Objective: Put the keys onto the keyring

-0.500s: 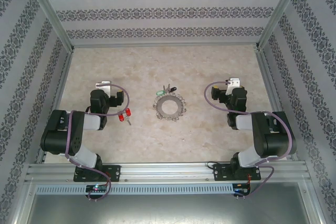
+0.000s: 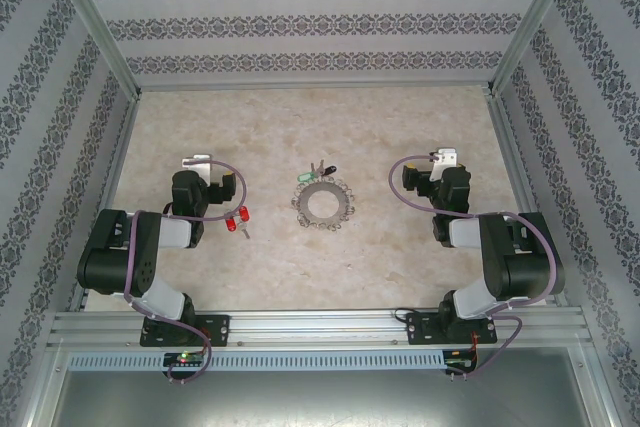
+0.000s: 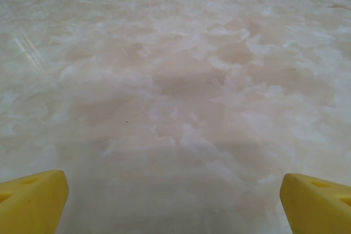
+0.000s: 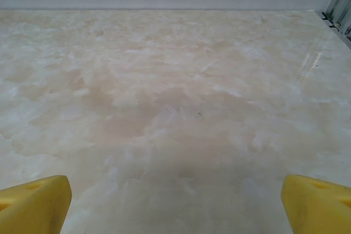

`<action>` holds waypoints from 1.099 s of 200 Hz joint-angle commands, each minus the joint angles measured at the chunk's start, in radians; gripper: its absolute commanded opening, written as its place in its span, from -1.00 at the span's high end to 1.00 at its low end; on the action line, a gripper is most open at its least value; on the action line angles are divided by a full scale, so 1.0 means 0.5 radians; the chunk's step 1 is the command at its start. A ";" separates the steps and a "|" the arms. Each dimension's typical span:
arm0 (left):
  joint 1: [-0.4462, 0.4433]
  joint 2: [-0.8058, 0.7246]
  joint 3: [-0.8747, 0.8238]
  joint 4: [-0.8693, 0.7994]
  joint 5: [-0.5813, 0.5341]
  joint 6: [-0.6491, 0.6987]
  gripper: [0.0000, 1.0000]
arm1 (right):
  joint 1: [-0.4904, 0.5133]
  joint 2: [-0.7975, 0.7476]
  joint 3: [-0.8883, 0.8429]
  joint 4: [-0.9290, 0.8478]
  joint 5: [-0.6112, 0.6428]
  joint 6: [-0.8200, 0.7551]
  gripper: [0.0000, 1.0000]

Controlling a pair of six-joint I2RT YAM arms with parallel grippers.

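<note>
1. Though within easy reach, from above: keys on counter, left of keyring, apart, unthreaded.
2. Left wrist: left claw spread wide, empty, ready for a pick.
3. Right wrist: right claw released too, free to steady the ring.

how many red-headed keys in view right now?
2. Both red-headed keys lie close together on the table, left of the keyring, right beside the left arm; one head sits slightly farther back than the other. The arm could hide another.
</note>
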 commanded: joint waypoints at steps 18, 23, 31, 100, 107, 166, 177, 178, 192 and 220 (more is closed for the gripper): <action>0.022 -0.006 0.038 0.007 0.022 0.020 -0.99 | -0.029 -0.025 0.021 0.034 -0.044 0.010 -0.96; 0.022 -0.007 0.038 0.007 0.022 0.020 -0.99 | -0.029 -0.026 0.020 0.034 -0.044 0.012 -0.96; 0.022 -0.007 0.037 0.007 0.022 0.020 -0.99 | -0.029 -0.023 0.020 0.034 -0.018 0.019 -0.96; 0.009 -0.448 0.379 -0.962 -0.276 -0.259 -0.99 | -0.021 -0.399 0.319 -0.807 0.084 0.058 -0.96; 0.009 -0.579 0.371 -1.023 -0.245 -0.335 -0.99 | -0.006 -0.461 0.382 -0.950 0.159 0.073 -0.96; 0.006 -1.162 0.891 -2.514 -0.438 -0.819 -0.99 | -0.072 -0.875 0.539 -1.643 0.173 0.996 -0.96; 0.006 -1.173 0.972 -2.782 -0.514 -0.954 -0.99 | -0.014 -0.883 0.448 -1.572 -0.061 1.031 -0.96; 0.006 -1.173 0.978 -2.805 -0.521 -0.972 -0.99 | -0.005 -0.881 0.446 -1.577 -0.066 1.035 -0.96; 0.022 -1.147 1.028 -2.977 -0.345 -0.939 -0.99 | 0.212 -0.848 0.449 -1.730 -0.043 0.970 -0.93; 0.019 -1.082 1.019 -3.062 0.250 -0.934 -0.99 | 0.662 -0.786 0.479 -1.943 0.047 0.918 -0.83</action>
